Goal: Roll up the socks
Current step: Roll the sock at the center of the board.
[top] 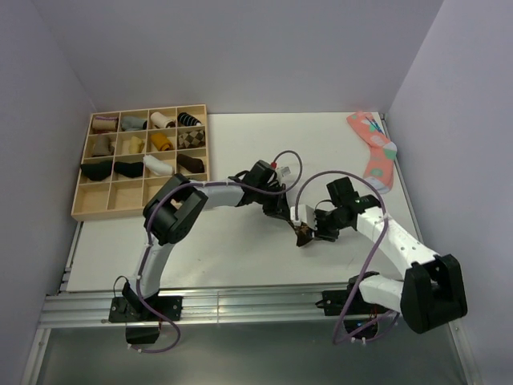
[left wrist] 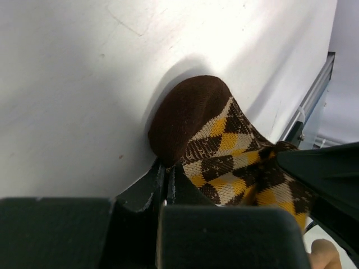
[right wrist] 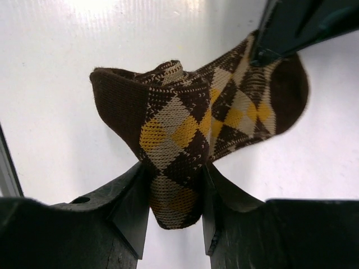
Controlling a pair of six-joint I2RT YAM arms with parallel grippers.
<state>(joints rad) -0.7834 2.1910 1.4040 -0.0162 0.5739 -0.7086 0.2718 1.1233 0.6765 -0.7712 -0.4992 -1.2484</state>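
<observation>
Your right tool point(right wrist: 175, 193) clamps one bunched end of the brown argyle sock point(right wrist: 190, 120) and your left tool point(left wrist: 166, 182) pinches it near the toe, mid-way across the table point(top: 240, 152); it looks soft, light and floppy, so take hold through bunched layers.

The left arm point(top: 172, 212) bends up from its base, then reaches out toward 3 o'clock. The right arm point(top: 393, 241) reaches from its big elbow toward 10 o'clock. The left gripper point(top: 289, 218) and right gripper point(top: 314, 233) come close together. Each one pinches the same argyle sock point(right wrist: 185, 129), fingers squeezed tight on it.
</observation>
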